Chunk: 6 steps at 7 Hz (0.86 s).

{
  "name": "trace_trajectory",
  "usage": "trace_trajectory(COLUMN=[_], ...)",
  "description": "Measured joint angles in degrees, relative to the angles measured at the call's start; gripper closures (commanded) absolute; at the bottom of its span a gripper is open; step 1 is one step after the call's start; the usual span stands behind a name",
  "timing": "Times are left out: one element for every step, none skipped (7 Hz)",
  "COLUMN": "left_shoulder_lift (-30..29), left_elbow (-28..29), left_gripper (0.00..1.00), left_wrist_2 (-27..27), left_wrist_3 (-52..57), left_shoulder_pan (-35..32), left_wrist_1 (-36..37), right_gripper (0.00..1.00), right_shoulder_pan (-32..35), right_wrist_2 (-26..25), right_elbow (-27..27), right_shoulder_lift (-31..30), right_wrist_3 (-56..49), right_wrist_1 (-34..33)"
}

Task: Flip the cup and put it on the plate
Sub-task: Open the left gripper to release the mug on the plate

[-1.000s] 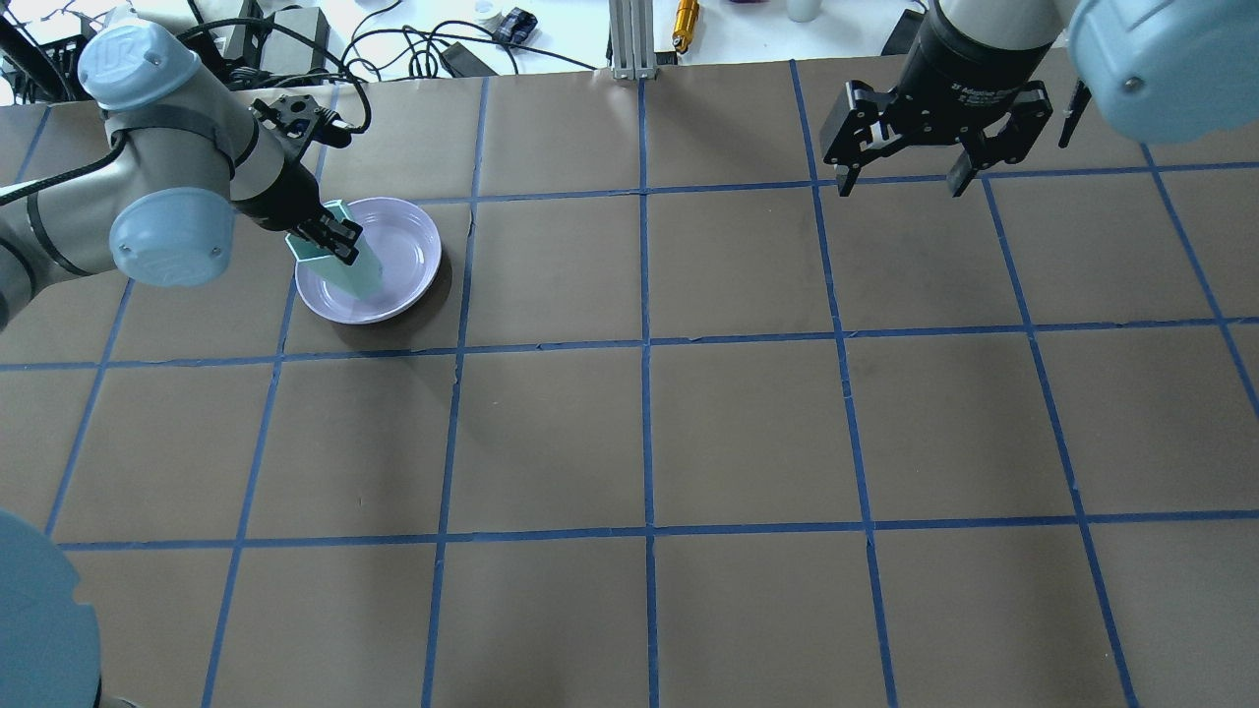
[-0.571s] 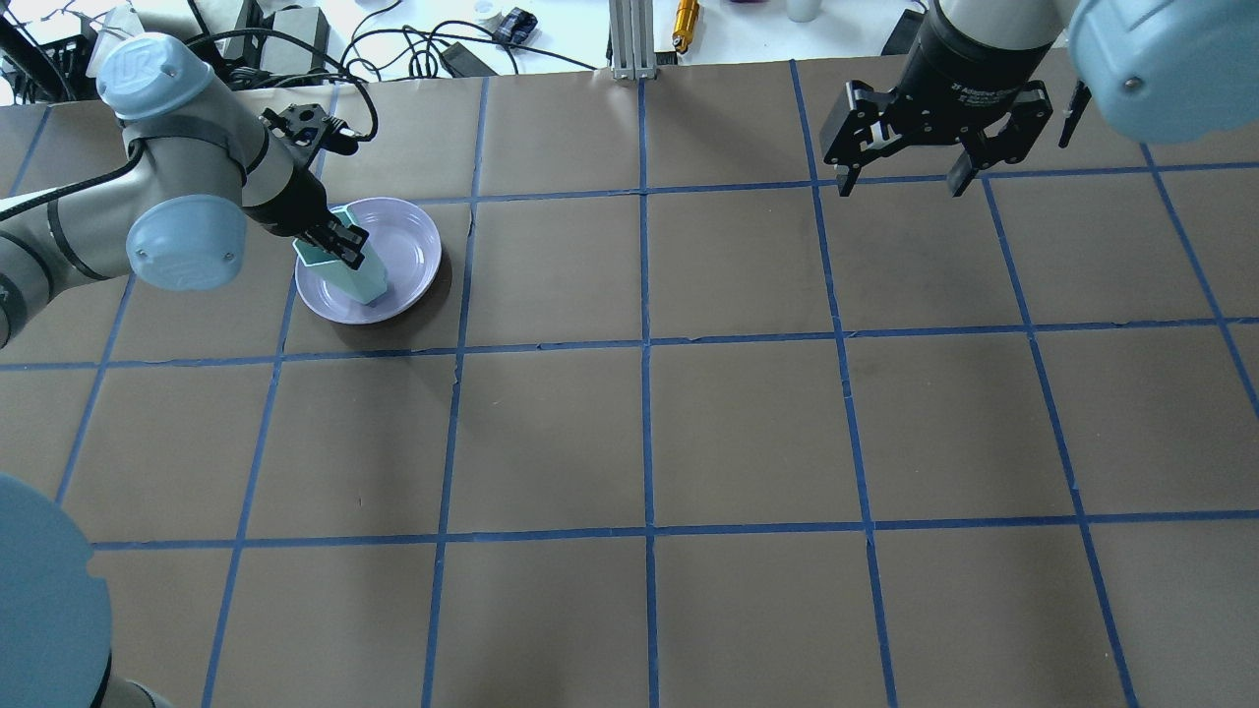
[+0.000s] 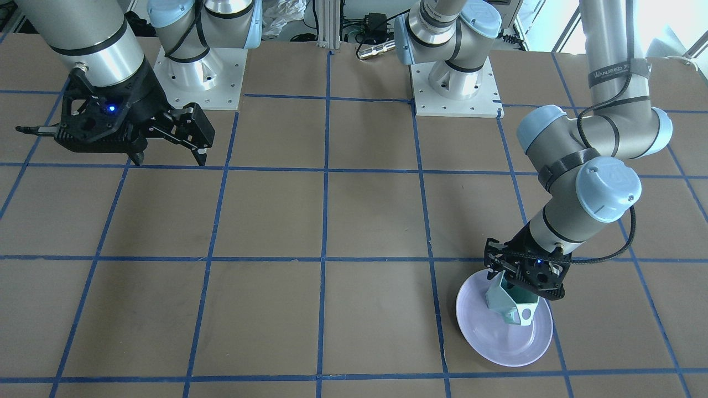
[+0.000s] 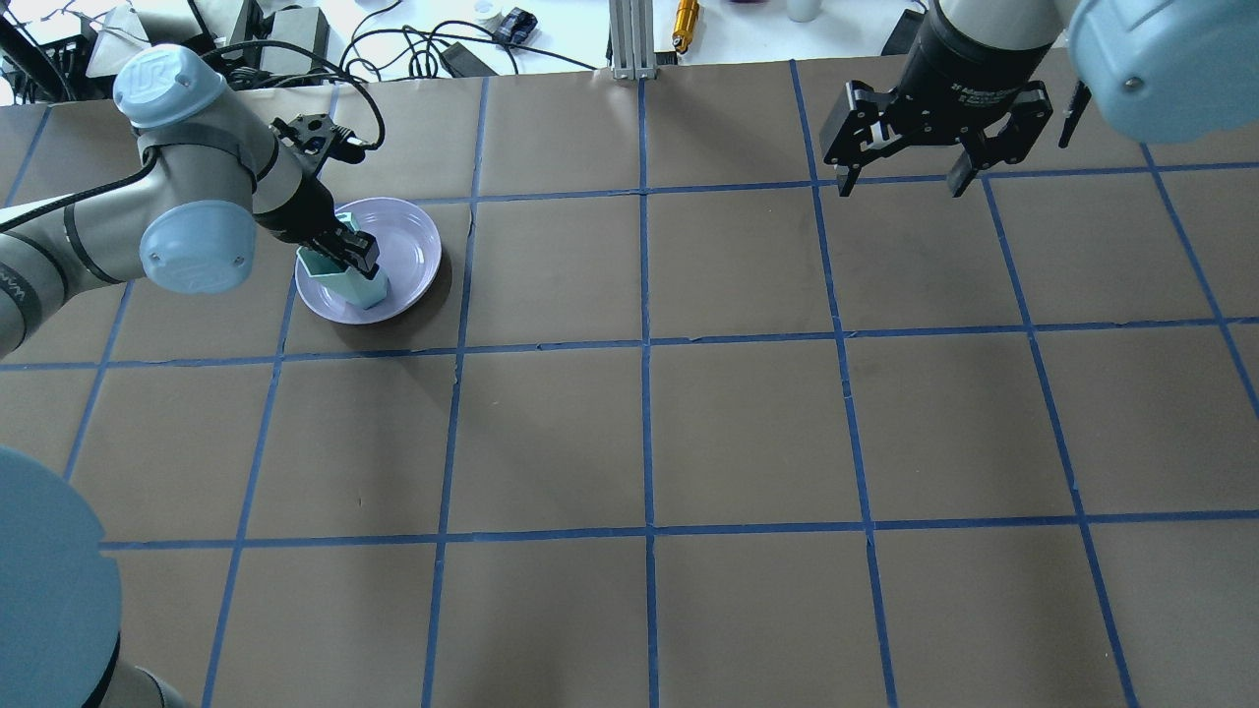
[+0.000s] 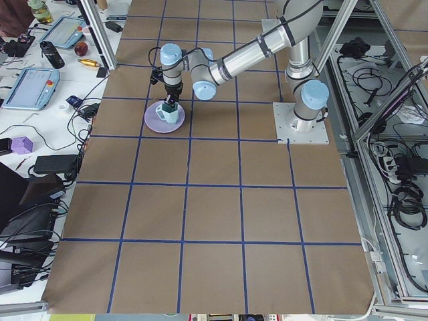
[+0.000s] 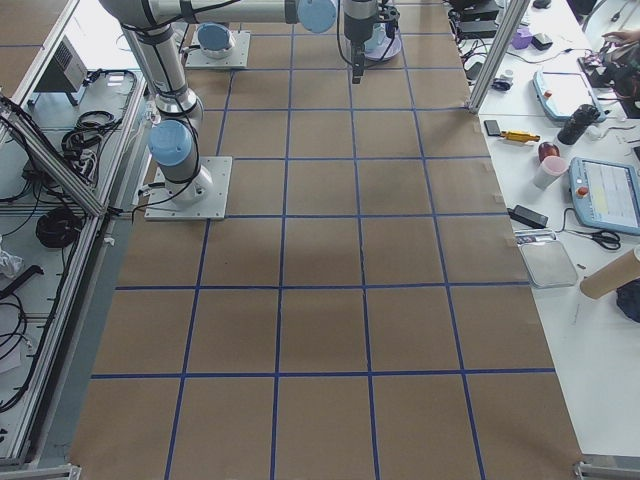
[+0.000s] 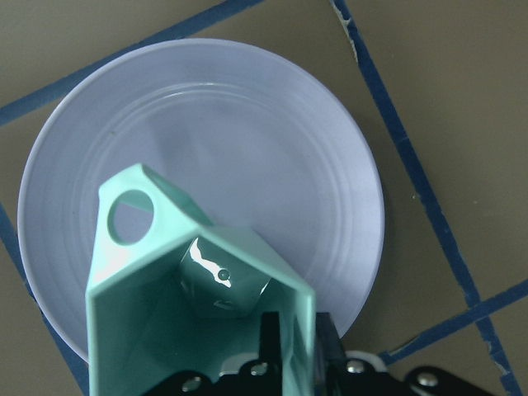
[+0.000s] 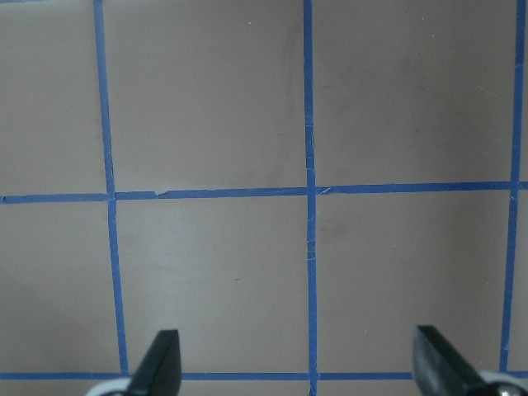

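Note:
The pale mint-green cup (image 4: pixel 351 283) is mouth-up and slightly tilted over the near-left part of the lavender plate (image 4: pixel 411 246). My left gripper (image 4: pixel 352 254) is opening on the cup's rim wall, one finger inside and one outside. In the left wrist view I look into the cup (image 7: pixel 198 289), with its handle at upper left and the plate (image 7: pixel 247 124) under it. In the front view the cup's (image 3: pixel 511 304) base is at the plate (image 3: pixel 498 342); I cannot tell whether they touch. My right gripper (image 4: pixel 900 185) is open and empty, high over the far right.
The table is brown paper with a blue tape grid (image 4: pixel 646 344). Cables, boxes and small tools (image 4: pixel 452 44) lie past the far edge. The right wrist view shows only bare paper between the open fingertips (image 8: pixel 165 346).
My left gripper has brought the cup lower over the plate. The right arm has not moved.

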Motion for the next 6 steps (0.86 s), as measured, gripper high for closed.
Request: trace_trajectory(left_shoulder_lift=[1.05,2.84,5.01,7.22,9.39,11.58], left_elbow=[0.19,0.42,0.79,1.59,3.14,5.38], left_gripper=[0.00,0.00,0.00,0.00,0.00,0.00], left_wrist_2=[0.07,0.11,0.11,0.07,0.11,0.85], left_wrist_3=[-0.90,-1.84,-3.37,-5.38,-7.17,-9.93], left_shoulder_pan=[-0.15,-0.24,-0.29,-0.38,-0.72,-1.61], left_wrist_1=[-0.43,-1.86,-4.36,-7.75,-12.62,-18.33], right_gripper=[0.00,0.00,0.00,0.00,0.00,0.00], right_shoulder_pan=[0.00,0.00,0.00,0.00,0.00,0.00], right_wrist_2=[0.01,0.05,0.07,0.08,0.08,0.06], right_elbow=[0.00,0.00,0.00,0.00,0.00,0.00], right_shoulder_lift=[0.00,0.00,0.00,0.00,0.00,0.00], right_wrist_3=[-0.02,0.00,-0.01,-0.02,0.00,0.01], right_wrist_1=[-0.02,-0.03,-0.04,-0.04,-0.04,-0.02])
